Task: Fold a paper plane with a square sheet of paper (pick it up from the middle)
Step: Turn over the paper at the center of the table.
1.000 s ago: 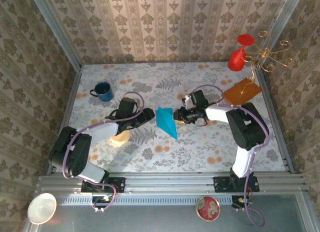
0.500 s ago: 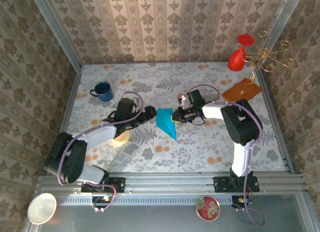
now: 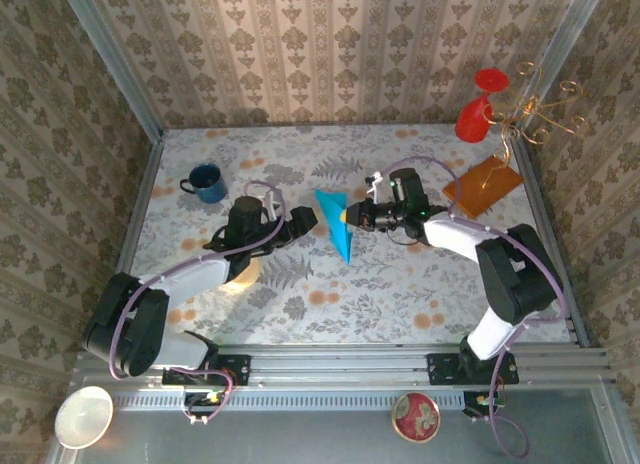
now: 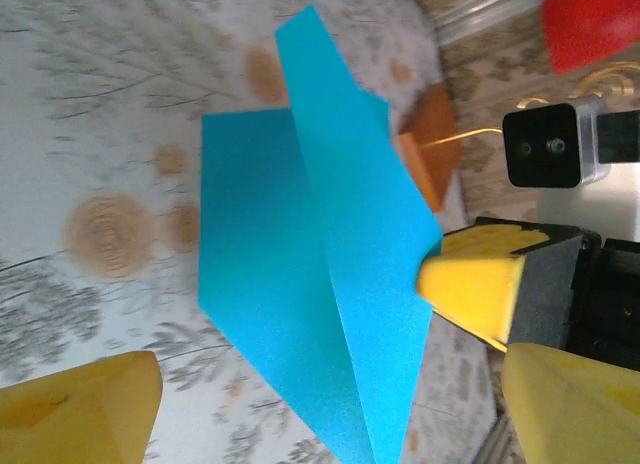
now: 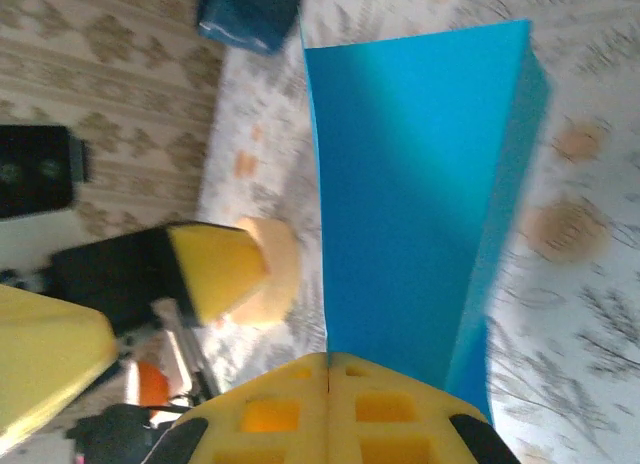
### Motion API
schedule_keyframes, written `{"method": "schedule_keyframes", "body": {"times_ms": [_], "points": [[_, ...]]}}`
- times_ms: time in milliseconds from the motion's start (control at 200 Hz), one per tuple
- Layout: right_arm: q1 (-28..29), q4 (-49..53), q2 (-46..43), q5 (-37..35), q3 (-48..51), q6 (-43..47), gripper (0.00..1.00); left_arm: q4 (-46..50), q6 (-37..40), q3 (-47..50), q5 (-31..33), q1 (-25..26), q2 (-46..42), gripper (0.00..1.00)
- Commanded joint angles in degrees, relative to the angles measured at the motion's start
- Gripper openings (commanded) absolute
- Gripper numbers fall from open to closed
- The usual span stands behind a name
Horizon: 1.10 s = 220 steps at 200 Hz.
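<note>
Right, my right gripper (image 5: 328, 369) has its jaws pinched tight on one edge of the square sheet of paper (image 3: 337, 222), folded and held up over mid-table. My left gripper (image 3: 306, 220) hovers just beside, jaws spread. It's feather-light and floppy, so I'd take the stiffer crease. The orange-brown sheet (image 3: 483, 184) lies beyond.
</note>
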<state>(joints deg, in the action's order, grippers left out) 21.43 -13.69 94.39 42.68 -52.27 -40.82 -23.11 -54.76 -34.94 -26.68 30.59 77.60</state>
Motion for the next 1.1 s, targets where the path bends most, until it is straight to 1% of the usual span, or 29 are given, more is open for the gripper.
{"method": "schedule_keyframes", "body": {"times_ms": [0,150,235,430,600,735,850,1095], "points": [[-0.34,-8.14,-3.74,3.27,1.43,-7.61,0.05,-10.07,-3.06,-0.09,-4.73,1.32,-1.25,0.88],[-0.33,-12.63,-6.18,4.75,1.92,-13.37,0.06,-11.22,-2.16,-2.2,-5.48,3.29,-0.58,0.83],[-0.42,-16.57,-6.67,5.94,2.49,-17.21,0.06,-12.55,-1.74,-2.81,-6.5,3.51,0.33,0.79],[-0.47,-22.85,-6.51,7.55,3.23,-23.26,0.07,-21.49,-3.65,-2.85,-8.86,3.6,1.9,0.66],[-0.75,-24.51,-6.37,7.95,3.47,-24.83,0.07,-22.02,-3.26,-3.38,-9.19,3.69,2.28,0.52],[-1.07,-24.71,-6.41,8.04,3.58,-25.32,0.07,-21.18,-2.48,-3.56,-9.18,3.69,1.95,0.44],[-1.39,-25.06,-6.17,8.13,3.67,-25.58,0.08,-21.26,-2.19,-3.82,-9.42,3.69,1.85,0.38],[-1.73,-25.02,-5.79,8.39,4.45,-25.3,0.11,-21.26,-2.15,-5.05,-9.8,3.6,2.9,0.28]]}}
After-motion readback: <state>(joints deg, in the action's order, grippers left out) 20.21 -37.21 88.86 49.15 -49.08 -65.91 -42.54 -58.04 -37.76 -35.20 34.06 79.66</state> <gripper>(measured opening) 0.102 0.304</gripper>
